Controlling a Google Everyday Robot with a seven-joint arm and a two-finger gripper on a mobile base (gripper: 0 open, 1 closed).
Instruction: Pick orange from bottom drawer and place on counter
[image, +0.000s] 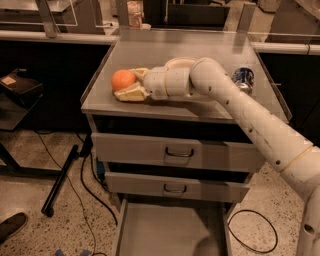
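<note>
The orange (122, 79) is at the front left of the counter (165, 47), low on or just above its grey top. My gripper (127, 84) reaches in from the right and is shut on the orange, with one pale finger (140, 73) behind it and the other (128, 94) in front, lying close to the counter. The bottom drawer (170, 227) is pulled out below, and the part of its flat floor that I see holds nothing.
A white bowl (179, 62) sits behind my wrist, partly hidden by it. A blue-and-silver can (243, 78) stands at the counter's right edge. Two upper drawers (177, 152) are shut. A black pole (61, 180) and cables lie on the floor to the left.
</note>
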